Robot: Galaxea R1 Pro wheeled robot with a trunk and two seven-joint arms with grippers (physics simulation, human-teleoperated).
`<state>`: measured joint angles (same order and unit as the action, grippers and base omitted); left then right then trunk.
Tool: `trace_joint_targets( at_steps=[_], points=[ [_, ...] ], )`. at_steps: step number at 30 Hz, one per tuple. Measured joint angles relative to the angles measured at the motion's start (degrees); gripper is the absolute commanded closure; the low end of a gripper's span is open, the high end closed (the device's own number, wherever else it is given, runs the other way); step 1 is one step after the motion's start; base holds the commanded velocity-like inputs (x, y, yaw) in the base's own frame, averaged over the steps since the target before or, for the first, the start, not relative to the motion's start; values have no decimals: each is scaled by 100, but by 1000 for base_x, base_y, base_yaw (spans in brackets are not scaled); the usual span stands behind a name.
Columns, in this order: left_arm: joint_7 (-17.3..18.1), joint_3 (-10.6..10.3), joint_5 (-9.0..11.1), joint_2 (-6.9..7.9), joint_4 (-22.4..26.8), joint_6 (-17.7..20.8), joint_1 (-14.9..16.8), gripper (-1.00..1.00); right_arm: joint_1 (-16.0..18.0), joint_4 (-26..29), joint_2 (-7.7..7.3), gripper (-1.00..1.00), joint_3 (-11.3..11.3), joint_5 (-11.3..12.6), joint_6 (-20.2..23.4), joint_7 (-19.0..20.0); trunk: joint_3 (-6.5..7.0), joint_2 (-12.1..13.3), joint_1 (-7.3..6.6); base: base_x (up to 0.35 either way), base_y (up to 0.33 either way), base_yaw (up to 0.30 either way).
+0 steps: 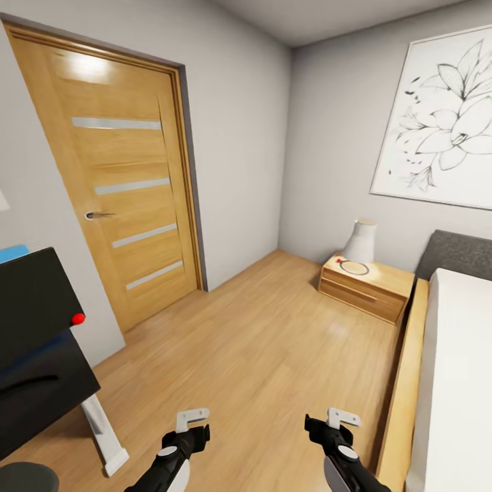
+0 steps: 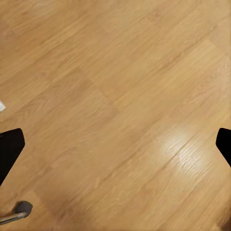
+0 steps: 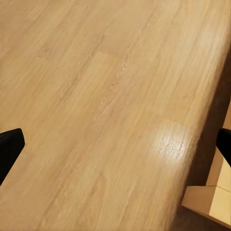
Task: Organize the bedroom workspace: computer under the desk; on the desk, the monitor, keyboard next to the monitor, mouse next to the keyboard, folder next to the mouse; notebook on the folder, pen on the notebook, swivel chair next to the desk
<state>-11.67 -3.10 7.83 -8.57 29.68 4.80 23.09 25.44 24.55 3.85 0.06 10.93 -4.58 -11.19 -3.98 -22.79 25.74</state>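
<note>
A bedroom with a plank floor (image 1: pixel 260 342) is seen from the head camera, with a wooden door (image 1: pixel 116 178) closed at the left and a bedside cabinet (image 1: pixel 365 285) carrying a white lamp (image 1: pixel 361 240) against the far wall beside a bed (image 1: pixel 451 383); a flower picture (image 1: pixel 444 116) is hung above it; at the left edge a black slanted panel, judged to be the monitor (image 1: pixel 34 307), is seen tilted with a red dot at its corner, a white leg (image 1: pixel 106 434) below it, and a sliver of blue, possibly the folder (image 1: pixel 12 253), above it; nothing is held by either arm; the left gripper (image 1: pixel 193 425) and the right gripper (image 1: pixel 328 424) are kept low and forward over bare floor, a carrying posture suited to driving, it is judged; in both wrist views the dark fingertips (image 2: pixel 10 149) (image 3: pixel 9 147) are set wide apart with only planks between them, so both claws are spread and empty; a caster (image 2: pixel 21 208) is glimpsed near the left one.
</note>
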Motion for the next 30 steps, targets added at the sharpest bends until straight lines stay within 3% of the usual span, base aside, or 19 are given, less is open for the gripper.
trace_joint_targets(
  at_steps=[30],
  points=[
    [0, -2, 3, -7, -1, -7, 0, -100, 0, 32, 0, -100, 0, 9, -3, -23, 0, 0, -1, 20, 6, 0]
  ],
)
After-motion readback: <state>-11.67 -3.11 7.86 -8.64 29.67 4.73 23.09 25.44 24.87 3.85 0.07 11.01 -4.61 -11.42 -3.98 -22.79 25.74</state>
